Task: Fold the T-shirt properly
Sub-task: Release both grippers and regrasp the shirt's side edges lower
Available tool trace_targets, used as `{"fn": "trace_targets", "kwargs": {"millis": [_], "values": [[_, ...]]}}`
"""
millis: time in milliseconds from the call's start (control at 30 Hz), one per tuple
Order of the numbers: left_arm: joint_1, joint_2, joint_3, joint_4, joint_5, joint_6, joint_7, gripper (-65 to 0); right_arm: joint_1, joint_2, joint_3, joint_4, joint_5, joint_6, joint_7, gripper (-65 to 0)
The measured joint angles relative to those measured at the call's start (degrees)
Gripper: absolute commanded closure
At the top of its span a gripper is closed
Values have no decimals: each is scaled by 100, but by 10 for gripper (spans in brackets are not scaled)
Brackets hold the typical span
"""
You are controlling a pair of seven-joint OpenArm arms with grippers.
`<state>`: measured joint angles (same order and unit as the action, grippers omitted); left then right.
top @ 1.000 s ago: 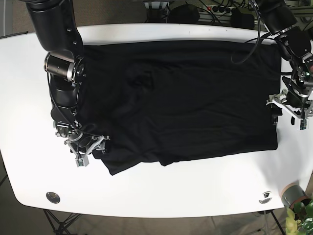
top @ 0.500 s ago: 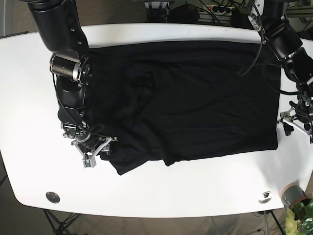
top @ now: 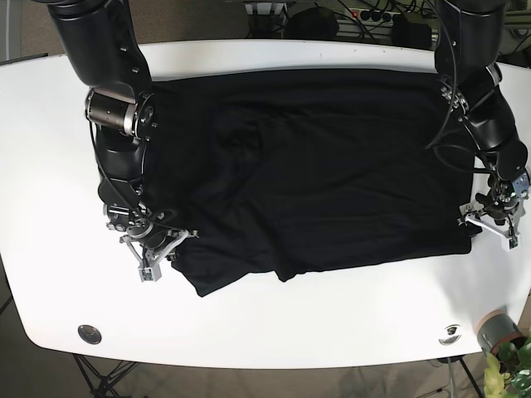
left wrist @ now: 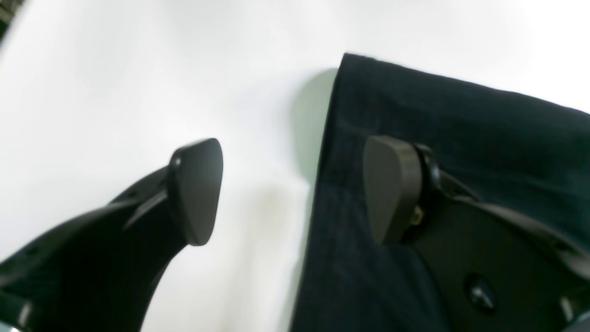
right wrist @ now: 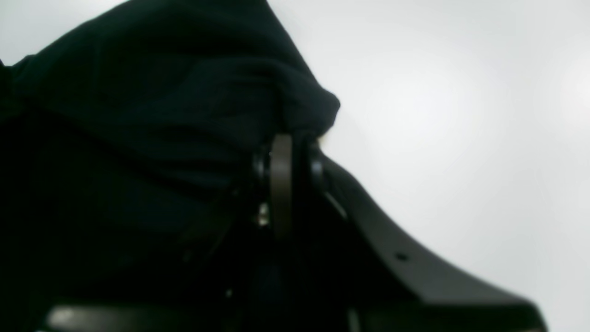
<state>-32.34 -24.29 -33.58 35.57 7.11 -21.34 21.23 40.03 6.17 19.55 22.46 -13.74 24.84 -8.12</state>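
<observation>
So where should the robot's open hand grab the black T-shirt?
Best at the T-shirt's corner edge lying flat on the white table. The left gripper already straddles that hem, jaws open, one on cloth and one over bare table. Coming in from the table side and pinching the thin edge probably works, as the right gripper does on its bunched fold.

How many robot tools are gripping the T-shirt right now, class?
1. The right tool is shut on a bunched fold of the black T-shirt at its near corner. The left tool is open, straddling the shirt's edge at the opposite corner.
</observation>
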Motion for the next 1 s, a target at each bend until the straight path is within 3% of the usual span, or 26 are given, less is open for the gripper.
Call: {"fn": "trace_targets", "kwargs": {"millis": [233, 867, 967, 1000], "values": [[-409, -293, 0, -1305, 11, 35, -758, -453, -11, 2, 376, -2, 2, 22, -42, -24], [-468, 190, 492, -1486, -31, -15, -879, -438, -17, 4, 490, 0, 0, 24, -42, -24], [-485, 179, 494, -1545, -44, -28, -914, -336, -15, 4, 490, 0, 0, 98, -44, -24], [-503, 168, 492, -1622, -57, -7, -975, -274, -15, 4, 490, 0, 0, 129, -44, -24]]}}
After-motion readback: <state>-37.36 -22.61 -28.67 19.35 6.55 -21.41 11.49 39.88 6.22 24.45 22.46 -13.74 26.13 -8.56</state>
